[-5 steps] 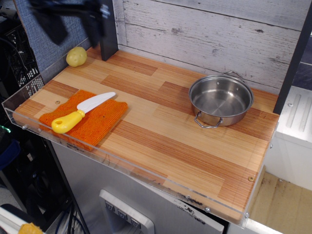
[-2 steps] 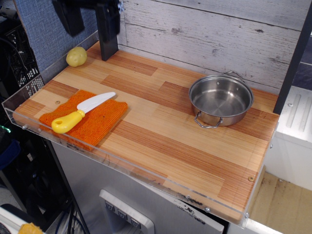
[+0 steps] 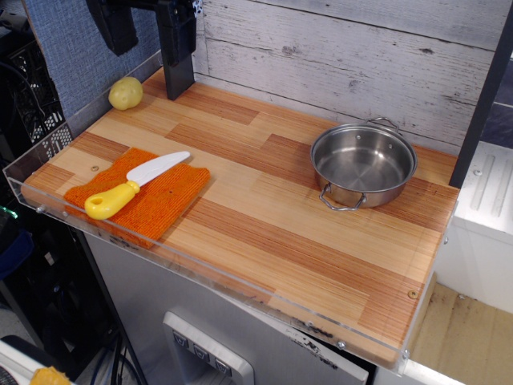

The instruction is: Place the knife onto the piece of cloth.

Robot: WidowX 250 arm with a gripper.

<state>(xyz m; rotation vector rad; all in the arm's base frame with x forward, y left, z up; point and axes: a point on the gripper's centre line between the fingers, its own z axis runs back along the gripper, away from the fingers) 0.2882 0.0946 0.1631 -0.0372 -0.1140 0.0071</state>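
The knife [image 3: 132, 186], with a yellow handle and a white blade, lies flat on the orange knitted cloth [image 3: 164, 204] at the front left of the wooden table. Its handle points to the front left. My black gripper [image 3: 144, 20] is high at the back left, well above and behind the knife, partly cut off by the top edge. Its fingers [image 3: 112, 32] stand apart and hold nothing. The right finger blends into a dark post behind it.
A yellowish potato [image 3: 126, 93] sits at the back left corner. A steel pot [image 3: 362, 164] with two handles stands at the right. A black post [image 3: 179, 76] stands at the back left. A clear acrylic rim [image 3: 240, 281] edges the table.
The gripper has moved to the right and slightly up at the back left, then nearly stopped. The knife and the cloth have not moved.
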